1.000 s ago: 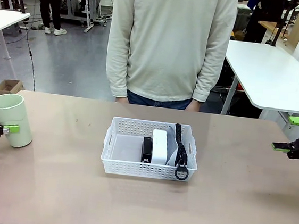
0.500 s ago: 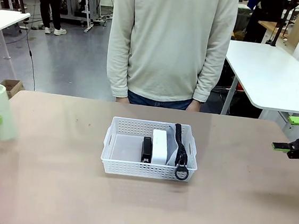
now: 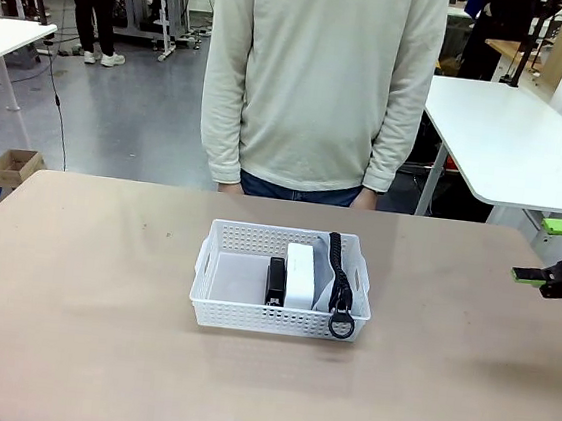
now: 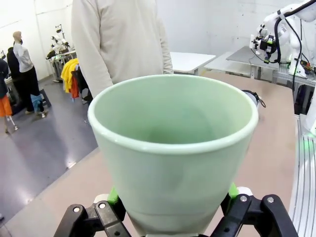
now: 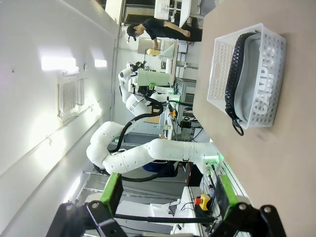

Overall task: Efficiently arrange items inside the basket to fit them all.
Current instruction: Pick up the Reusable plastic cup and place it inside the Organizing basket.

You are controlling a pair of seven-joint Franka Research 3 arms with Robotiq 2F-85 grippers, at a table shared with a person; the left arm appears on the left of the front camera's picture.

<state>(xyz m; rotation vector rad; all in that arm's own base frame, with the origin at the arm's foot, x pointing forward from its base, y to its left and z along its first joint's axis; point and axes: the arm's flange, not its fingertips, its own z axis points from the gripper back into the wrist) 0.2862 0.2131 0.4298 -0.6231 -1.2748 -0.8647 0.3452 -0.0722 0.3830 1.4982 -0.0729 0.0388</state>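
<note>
Inspecting the matte tan table (image 3: 87, 331), we find wide bare surface on every side of the perforated white plastic basket (image 3: 250, 316) at its centre. Inside, the grey pouch (image 5: 260, 84) stands on edge against the right wall, its black strap (image 3: 338, 277) draped over the near rim; the white box (image 3: 300, 275) and black stapler (image 3: 276, 278) sit beside it. Our left gripper (image 4: 174, 210) pinches the smooth, tapered pale green cup (image 4: 174, 148). Our right gripper (image 5: 168, 197) is spread, holding nothing.

The left gripper (image 4: 173, 210) clamps the pale green cup (image 4: 173, 148), seemingly lifted above the table (image 4: 276, 148).
</note>
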